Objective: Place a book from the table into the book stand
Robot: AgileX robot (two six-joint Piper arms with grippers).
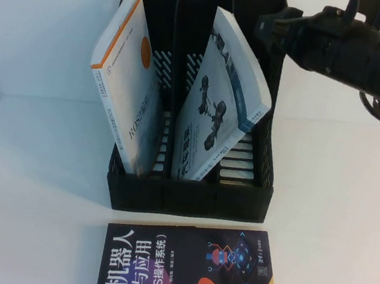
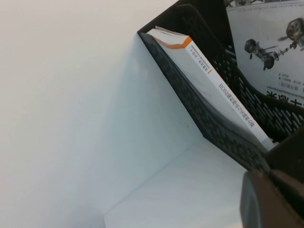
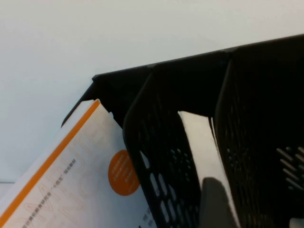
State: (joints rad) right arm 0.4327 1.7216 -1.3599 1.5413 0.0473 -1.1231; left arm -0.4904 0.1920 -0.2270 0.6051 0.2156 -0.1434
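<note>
- Nearest, at the bottom centre of the high view, the dark book (image 1: pixel 192 267) with orange-purple cover art lies flat on the table (image 1: pixel 37 199), just in front of the book stand (image 1: pixel 190 197). It blocks nothing in the stand.
- In the middle of the frame, the book (image 1: pixel 216 110) with the car-part pictures already sits in the stand's middle compartment. It leans toward the right, resting against the divider on that side.
- The step in hand looks like the release and retreat. To do it well, the arm should lift clear upward and to the right, away from the book's top edge, so that the leaning cover is not dragged out.
- The thick white book (image 1: pixel 126 72) with the orange band leans in the left compartment, a divider apart from the placed one.
- The left gripper (image 2: pixel 273 199) shows only as a dark edge in its wrist view, beside the stand's left wall; I cannot tell whether it is parted or closed.
- Farthest, at the upper right of the frame, the right gripper (image 1: pixel 270 26) hovers by the stand's rear right corner. Nothing is seen between its fingers; how far they are parted I cannot tell.
</note>
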